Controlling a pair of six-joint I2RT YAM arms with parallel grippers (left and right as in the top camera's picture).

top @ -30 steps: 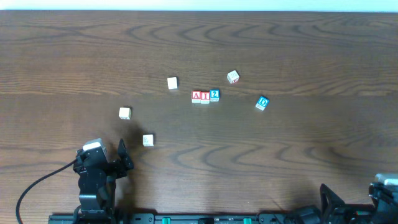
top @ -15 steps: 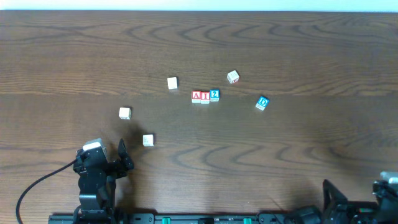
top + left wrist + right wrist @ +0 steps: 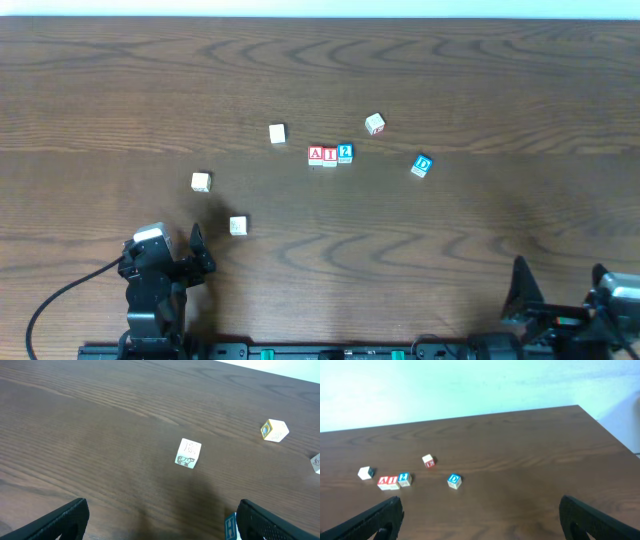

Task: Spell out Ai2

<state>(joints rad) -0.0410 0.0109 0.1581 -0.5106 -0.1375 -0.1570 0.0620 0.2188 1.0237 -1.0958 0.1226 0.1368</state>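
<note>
Three cubes touch in a row at the table's middle: red "A" (image 3: 316, 154), red "I" (image 3: 329, 155) and blue "2" (image 3: 345, 153). The right wrist view shows them far off at the left, "A" (image 3: 384, 481), "I" (image 3: 392, 481) and "2" (image 3: 404, 479). My left gripper (image 3: 200, 252) is open near the front left, holding nothing. My right gripper (image 3: 560, 295) is open at the front right edge, far from the row. Both stand wide open in their wrist views, left gripper (image 3: 160, 525) and right gripper (image 3: 480, 520).
A blue "D" cube (image 3: 422, 166) lies right of the row. Pale cubes (image 3: 238, 226) sit at the back (image 3: 277, 133), the back right (image 3: 375, 124), the left (image 3: 201, 181) and near my left gripper. A blue-marked cube (image 3: 230, 526) lies beside my left gripper's right finger.
My right gripper has shifted a little at the front right edge, its fingers now further into view. The cubes and the left arm have not moved.
</note>
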